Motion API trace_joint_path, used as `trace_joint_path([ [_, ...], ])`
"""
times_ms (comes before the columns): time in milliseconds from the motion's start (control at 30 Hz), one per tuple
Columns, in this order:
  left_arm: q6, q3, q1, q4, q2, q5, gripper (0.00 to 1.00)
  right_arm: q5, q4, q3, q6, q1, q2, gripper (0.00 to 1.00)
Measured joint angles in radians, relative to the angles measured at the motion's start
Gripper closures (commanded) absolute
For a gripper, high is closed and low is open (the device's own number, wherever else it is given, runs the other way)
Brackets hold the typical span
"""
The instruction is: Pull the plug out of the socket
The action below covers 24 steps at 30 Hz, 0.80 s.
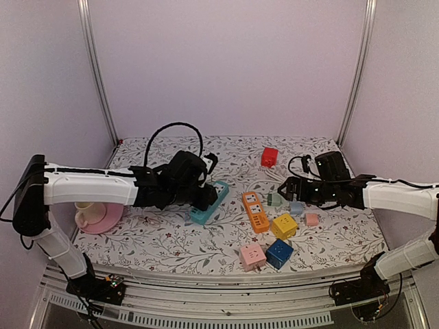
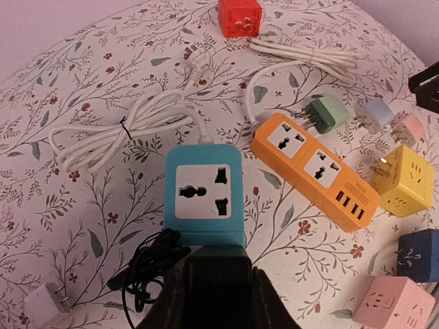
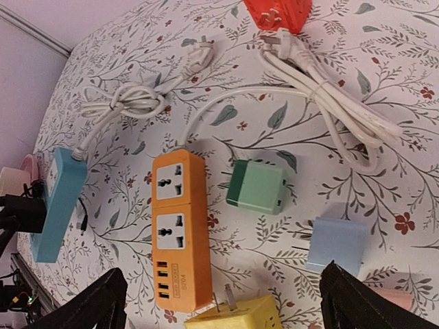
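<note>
The left claw (image 1: 200,186) is squeezed tight on the black plug (image 2: 219,271), stuck in the near end of the blue socket strip (image 2: 204,192) in the air. The plug looks hard and small (its cord (image 2: 140,274) is floppy), so hold its body. The light strip has lifted too. The right claw (image 1: 287,186) is wide, holding nothing.

White-shelled left arm (image 1: 89,186) and right arm (image 1: 401,197) carry a black left gripper (image 1: 204,197) and right gripper (image 1: 282,186); a black cable (image 1: 180,126) loops centre-frame.

Blue socket strip (image 2: 204,195) held tilted in the air, visible outlet empty.
</note>
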<state>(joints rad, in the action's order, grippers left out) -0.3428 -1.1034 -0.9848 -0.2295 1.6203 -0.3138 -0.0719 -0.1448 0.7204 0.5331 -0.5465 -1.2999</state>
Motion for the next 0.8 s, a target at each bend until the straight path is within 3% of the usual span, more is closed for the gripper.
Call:
trace_joint_path([
  [467,-0.027,0.036,-0.078,0.156,-0.004,0.043,0.84,-0.109,0.287,0.021,0.199,-0.188,-0.188,0.0],
  [800,-0.051,0.059,-0.113,0.226,0.009,0.041,0.84,-0.129,0.51,0.021,0.357,-0.195,-0.269,0.12],
])
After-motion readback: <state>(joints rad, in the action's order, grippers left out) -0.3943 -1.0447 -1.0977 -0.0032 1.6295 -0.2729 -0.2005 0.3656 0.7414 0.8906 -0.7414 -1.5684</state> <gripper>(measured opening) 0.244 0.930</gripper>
